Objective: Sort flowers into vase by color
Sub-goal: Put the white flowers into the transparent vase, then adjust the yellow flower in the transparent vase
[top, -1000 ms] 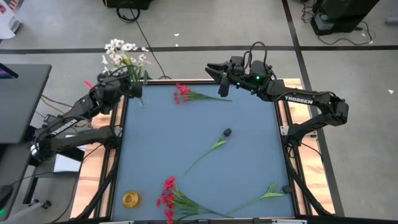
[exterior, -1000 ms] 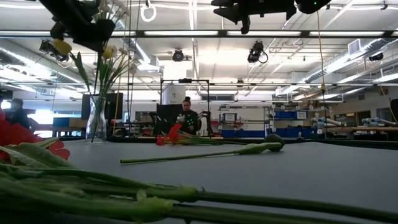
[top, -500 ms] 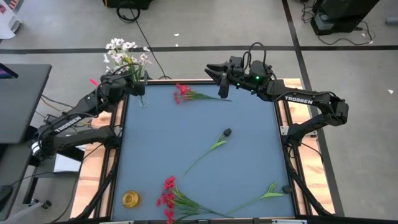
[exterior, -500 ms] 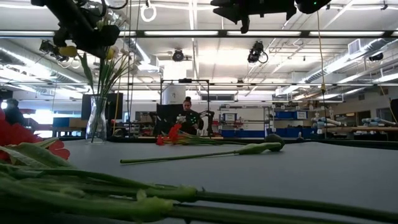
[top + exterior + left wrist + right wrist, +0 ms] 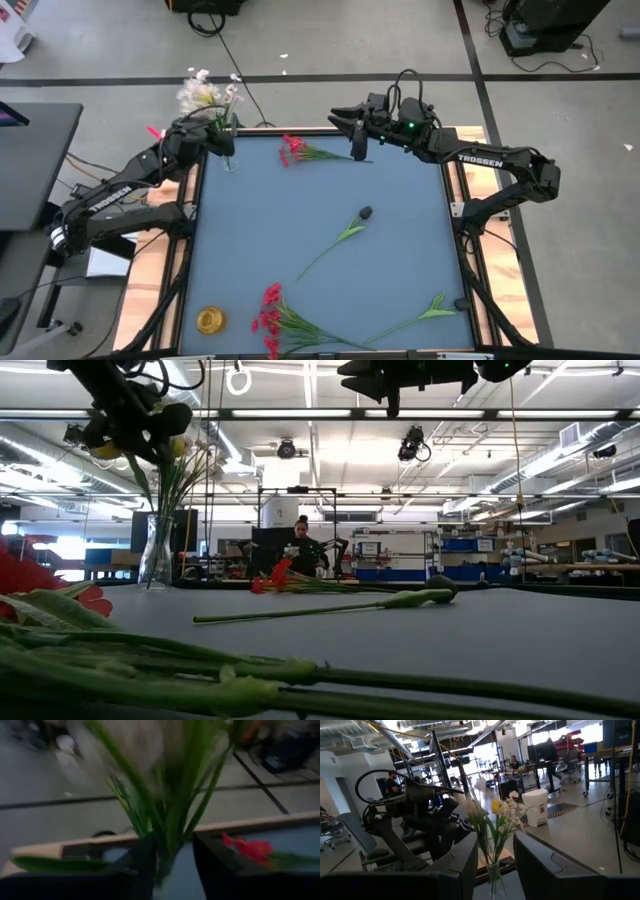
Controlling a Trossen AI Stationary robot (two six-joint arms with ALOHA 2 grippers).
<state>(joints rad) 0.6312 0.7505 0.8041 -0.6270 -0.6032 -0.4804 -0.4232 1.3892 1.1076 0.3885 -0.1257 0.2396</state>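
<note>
Open workshop floor with grey concrete and black tape lines; a person [image 5: 300, 545] sits far behind the blue-grey topped bench [image 5: 400, 260]. Landmark: the clear glass vase [image 5: 229, 155] at the bench's far left corner, holding green stems with small white blossom sprays [image 5: 205, 93] and a yellow bud [image 5: 495, 805].

Left gripper [image 5: 207, 131] sits right at the vase, up among the stems. In the left wrist view its dark fingers [image 5: 210, 860] stand apart with the stems between them, not pinching; released.

Right gripper [image 5: 348, 124] hangs in the air well right of the vase, above the far edge of the bench; fingers [image 5: 540, 865] parted, nothing between them.

Red blossom cluster on a green stem [image 5: 295, 150] lies just right of the vase, below the right gripper. Dark bud on a long green stem [image 5: 366, 213] lies mid-bench, well away from the vase. Second bunch of red blossoms with leafy stems [image 5: 272, 312] is at the near edge, far from the vase. Leafy green sprig [image 5: 432, 308] is at the near right corner. Small yellow round thing [image 5: 210, 320] lies at the near left, just beside the red bunch; cannot tell what it is.
</note>
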